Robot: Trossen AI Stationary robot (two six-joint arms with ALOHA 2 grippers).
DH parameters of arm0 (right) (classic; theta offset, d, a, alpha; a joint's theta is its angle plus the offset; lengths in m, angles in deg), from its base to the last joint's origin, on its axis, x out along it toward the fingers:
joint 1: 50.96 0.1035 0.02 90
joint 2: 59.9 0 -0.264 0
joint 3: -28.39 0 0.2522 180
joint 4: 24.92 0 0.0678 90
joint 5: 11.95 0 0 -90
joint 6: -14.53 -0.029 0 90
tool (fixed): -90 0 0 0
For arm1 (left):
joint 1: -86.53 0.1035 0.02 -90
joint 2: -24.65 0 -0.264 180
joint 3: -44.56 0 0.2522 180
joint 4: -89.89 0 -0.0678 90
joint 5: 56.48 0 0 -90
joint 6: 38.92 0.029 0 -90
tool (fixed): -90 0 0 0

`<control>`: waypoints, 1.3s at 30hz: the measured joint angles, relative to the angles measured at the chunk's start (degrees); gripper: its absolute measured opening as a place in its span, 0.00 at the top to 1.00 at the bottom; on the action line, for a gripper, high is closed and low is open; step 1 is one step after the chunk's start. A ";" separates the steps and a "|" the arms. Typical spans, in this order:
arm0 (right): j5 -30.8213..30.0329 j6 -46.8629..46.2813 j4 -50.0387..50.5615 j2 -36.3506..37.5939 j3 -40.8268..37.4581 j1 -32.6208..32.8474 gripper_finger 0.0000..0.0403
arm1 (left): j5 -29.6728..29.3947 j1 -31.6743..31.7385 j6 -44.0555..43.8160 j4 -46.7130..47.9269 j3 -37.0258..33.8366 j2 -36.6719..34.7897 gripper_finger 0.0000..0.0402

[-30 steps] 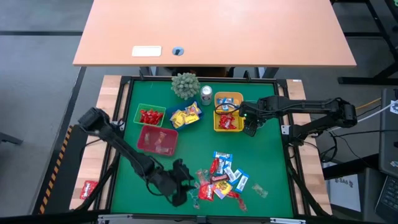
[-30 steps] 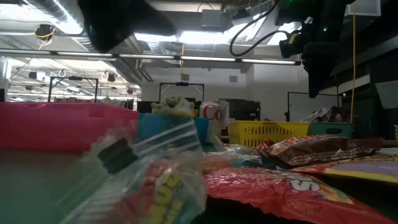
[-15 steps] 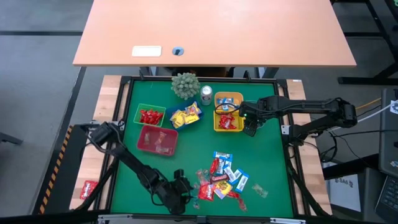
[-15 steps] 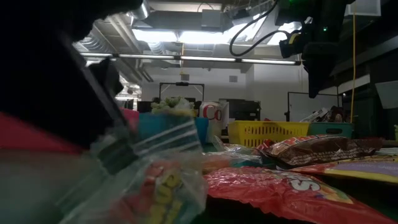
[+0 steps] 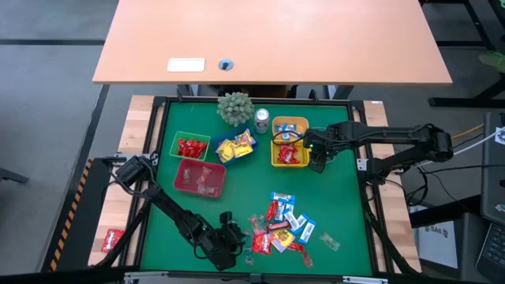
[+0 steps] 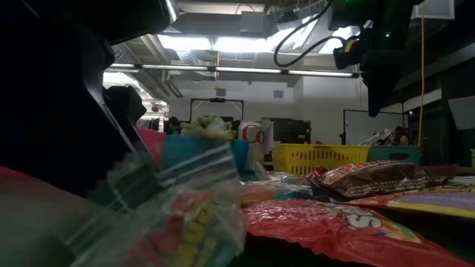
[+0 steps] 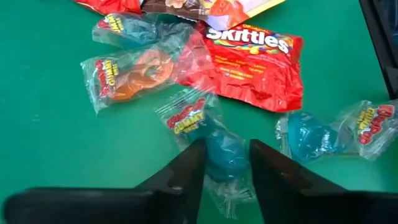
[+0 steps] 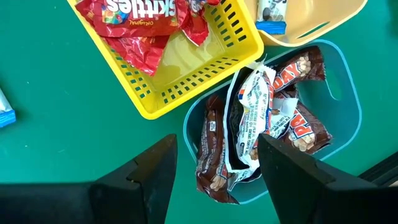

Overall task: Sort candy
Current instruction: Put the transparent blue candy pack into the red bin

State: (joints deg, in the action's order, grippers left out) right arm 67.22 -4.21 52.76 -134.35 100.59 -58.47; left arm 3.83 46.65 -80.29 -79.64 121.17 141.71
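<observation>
The candy [image 5: 280,229] lies in a loose pile near the table's front edge. It includes a red Skittles bag [image 7: 252,59] and gummy sweets in clear wrappers. My left gripper [image 7: 227,144] is down at the pile's left edge [image 5: 231,239], closing on a blue gummy sweet [image 7: 224,158]. An orange gummy [image 7: 134,74] and another blue one [image 7: 311,137] lie close by. My right gripper [image 5: 319,162] hangs open above a teal bin of brown bars [image 8: 273,118], touching nothing. My left gripper is closing its two fingers around the blue gummy sweet, one finger [image 7: 186,168] on each side of the blue lump [image 7: 211,152]. The fingers slant down from the table's left. The sweet lies flat on the green mat, and its clear wrapper end [image 7: 186,115] sticks out ahead of the fingertips.
Bins stand across the middle: green with red sweets [image 5: 190,146], blue with yellow ones [image 5: 237,147], pink [image 5: 199,177], a yellow basket [image 5: 289,154] and a yellow bin [image 5: 290,126]. A plant [image 5: 234,108] and a can [image 5: 261,120] stand behind them. One red sweet [image 5: 112,239] lies off the mat.
My left gripper has come down onto the mat at the pile's left edge and shifted a little toward the near edge. In the low view its dark bulk now fills the left side. The candy pile and my right arm have stayed still.
</observation>
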 joint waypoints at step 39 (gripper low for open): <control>8.31 -0.02 -2.95 0.00 0.00 0.05 0.45 | -2.59 8.04 -6.29 65.30 -0.15 -33.80 0.99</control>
State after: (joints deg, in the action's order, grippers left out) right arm 75.53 -4.23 49.81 -134.35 100.59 -58.42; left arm 1.24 54.69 -86.58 -14.34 121.02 107.91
